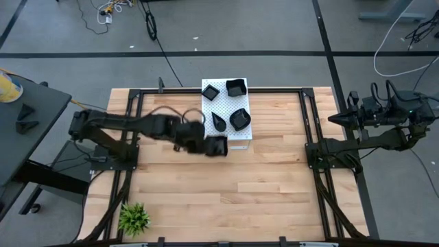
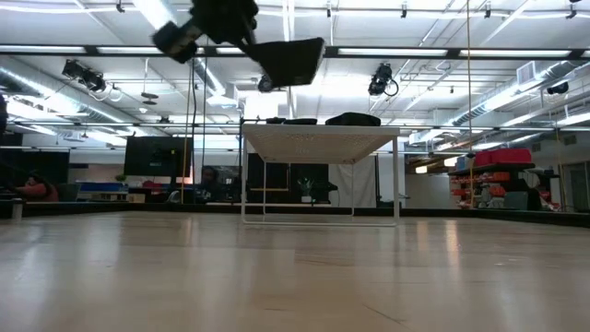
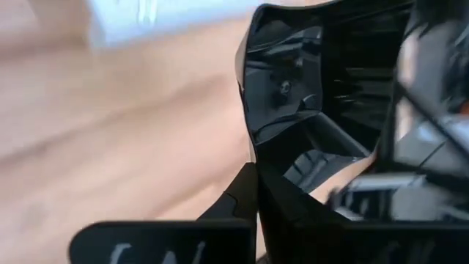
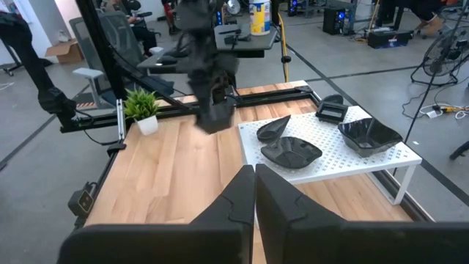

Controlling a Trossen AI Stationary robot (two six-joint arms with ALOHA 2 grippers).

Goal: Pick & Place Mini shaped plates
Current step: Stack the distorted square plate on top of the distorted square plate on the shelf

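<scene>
High view is showing the left gripper (image 1: 214, 145) carrying one of the mini shaped plates (image 1: 217, 145), a squarish black dish, just off the lower edge of the white board (image 1: 209, 91), near the middle of the frame. Its fingers are clamping the plate by the rim, and in the low view it's hanging up in the air at the top of the frame, well clear of the bench (image 1: 226, 185), tilting down to the right.

Four more dishes are sitting on the board: a small square one (image 1: 209, 92) upper left, a bigger square one (image 1: 236, 87) upper right, a teardrop (image 1: 218, 121) and a rounded one (image 1: 240, 119) below them.

Handling guess: these look like thin, stiff, glossy plastic or glaze, so probably light but slippery, and maybe chippable if dropped. Pinching across the raised rim looks like the only real hold, since the flat middle gives nothing to grab.

Pointing-wise, the held plate has no strong long axis, being squarish. The teardrop is the one with a clear axis, tip aiming toward the upper left of the high view.

Right gripper (image 4: 254, 192) is waiting off the bench's right edge, fingers pressed together on nothing
</scene>
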